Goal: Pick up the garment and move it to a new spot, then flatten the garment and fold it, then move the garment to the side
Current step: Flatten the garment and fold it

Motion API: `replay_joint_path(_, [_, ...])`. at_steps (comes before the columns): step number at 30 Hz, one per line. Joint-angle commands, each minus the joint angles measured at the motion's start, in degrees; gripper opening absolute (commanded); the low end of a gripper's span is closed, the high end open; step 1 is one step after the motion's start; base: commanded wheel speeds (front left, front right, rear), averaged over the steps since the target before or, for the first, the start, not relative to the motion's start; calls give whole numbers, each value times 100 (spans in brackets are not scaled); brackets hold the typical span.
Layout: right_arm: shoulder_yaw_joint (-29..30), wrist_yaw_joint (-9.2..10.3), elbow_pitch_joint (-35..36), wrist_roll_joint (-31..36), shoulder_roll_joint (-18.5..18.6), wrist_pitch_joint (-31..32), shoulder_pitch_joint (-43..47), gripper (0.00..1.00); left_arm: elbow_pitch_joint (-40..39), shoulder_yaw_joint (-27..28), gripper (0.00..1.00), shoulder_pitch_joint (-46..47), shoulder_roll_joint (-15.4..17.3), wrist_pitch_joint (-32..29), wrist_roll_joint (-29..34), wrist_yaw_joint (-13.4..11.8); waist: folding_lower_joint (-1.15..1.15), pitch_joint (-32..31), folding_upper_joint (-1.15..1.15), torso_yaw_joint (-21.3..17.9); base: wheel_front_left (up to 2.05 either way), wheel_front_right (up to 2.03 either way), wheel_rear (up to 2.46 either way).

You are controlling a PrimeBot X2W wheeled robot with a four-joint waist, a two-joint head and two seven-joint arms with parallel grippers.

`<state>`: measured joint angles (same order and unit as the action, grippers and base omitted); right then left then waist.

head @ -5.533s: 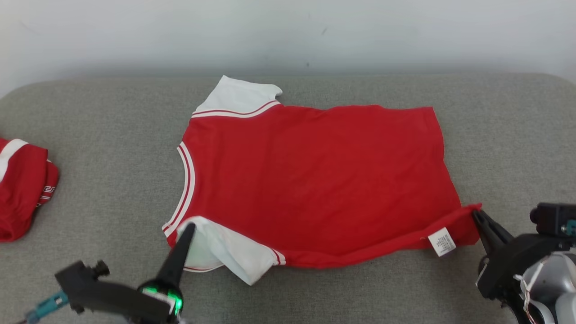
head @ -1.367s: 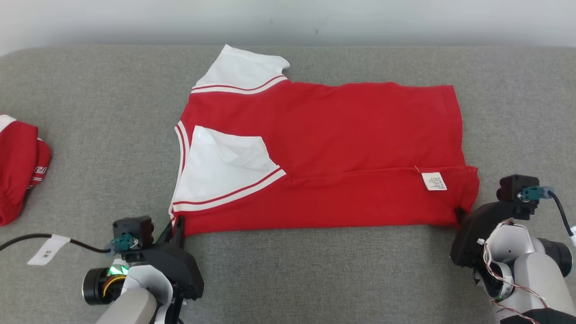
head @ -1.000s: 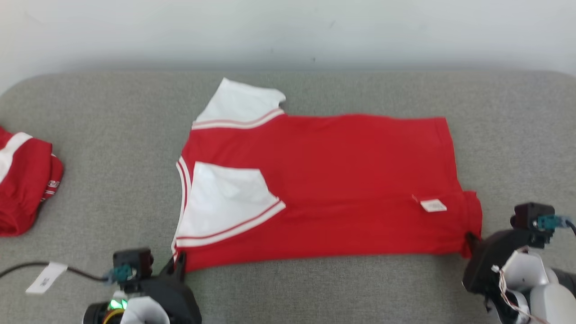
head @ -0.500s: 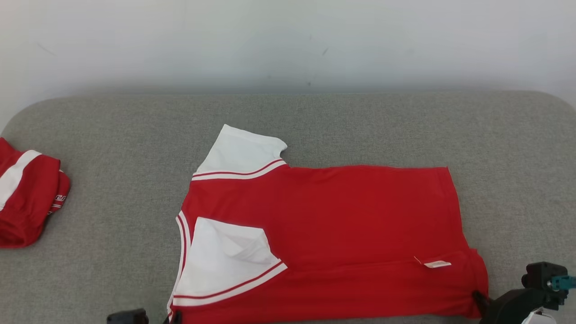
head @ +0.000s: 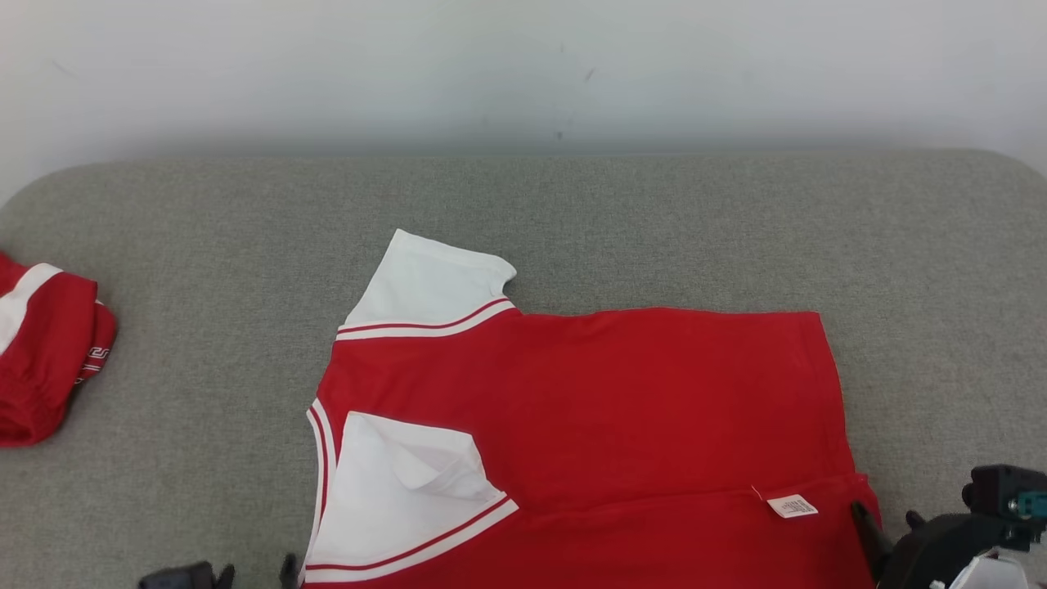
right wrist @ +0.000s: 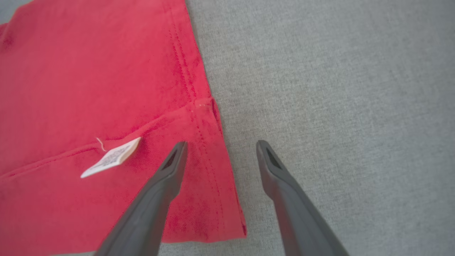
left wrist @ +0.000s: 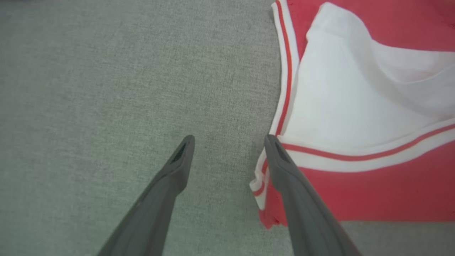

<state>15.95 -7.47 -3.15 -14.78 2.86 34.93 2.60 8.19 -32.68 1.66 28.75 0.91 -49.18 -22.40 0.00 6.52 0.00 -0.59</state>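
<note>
1. Far out to the left of the left gripper [left wrist: 229, 139], a second red-and-white bundle [head: 49, 360] lies bunched on the grey padded surface [head: 204, 245], cut off by the head view's edge.
2. The left gripper is spread wide and holds nothing. Its left finger is over bare grey fabric, and its right finger's tip is at the striped collar [left wrist: 284, 71]. Whether that tip touches the cloth cannot be told.
3. The garment [head: 613, 409], a red T-shirt, lies flat between the two grippers, with its collar end toward the left gripper and its hem [right wrist: 199, 106] toward the right one.
4. The near sleeve [head: 393, 491], white, is folded inward onto the red body, just ahead and to the right of the left gripper. The far sleeve [head: 429, 282] lies flat, well beyond it.
5. The garment's near long edge is turned over. A white label [right wrist: 110, 157] sits on that fold, just left of the right gripper [right wrist: 221, 143].
6. The right gripper is also spread apart and grips nothing. Its left finger is over the hem corner and its right finger over bare grey surface, with the hem edge running between them.
</note>
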Motion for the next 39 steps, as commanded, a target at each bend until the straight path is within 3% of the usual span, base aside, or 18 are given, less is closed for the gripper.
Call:
replay_joint_path(1, [18,-6,104,110,3,-2,-118,100,-84,49,100,184,97,-29,90,-32,0,55,0,-20,0,0,0])
replay_joint_path(4, [47,-5,420,385,4,62,-385,100,-260,77,100,532,293,-163,239,-30,0,182,0,-42,0,0,0])
replay_joint_path(8, [-107,-6,763,682,18,200,-880,100,-419,16,100,1345,458,-476,400,210,0,467,0,-110,0,0,0])
replay_joint_path(12, [-459,-6,745,737,99,206,-1540,100,-137,-80,100,2361,415,-888,572,427,0,862,0,-254,0,0,0])
replay_joint_path(15, [-825,-5,549,736,161,132,-2011,100,339,-191,100,3181,278,-1142,681,680,0,1153,0,-384,0,0,0])
replay_joint_path(20, [-1306,-6,250,721,266,-41,-2625,100,1255,-468,100,4393,45,-1431,839,1382,0,1595,0,-579,0,0,0])
replay_joint_path(23, [-1551,-6,132,687,311,-117,-2909,100,1819,-578,100,4984,-75,-1546,978,1604,0,1821,0,-711,0,0,0])
replay_joint_path(33, [-1898,-5,-22,614,390,-327,-3174,100,3207,-706,100,6046,-208,-1784,1163,1874,0,2162,0,-907,0,0,0])
replay_joint_path(39, [-1908,-6,-47,627,397,-358,-3096,100,3568,-784,100,6316,-287,-1959,1195,1861,0,2131,0,-950,0,0,0])
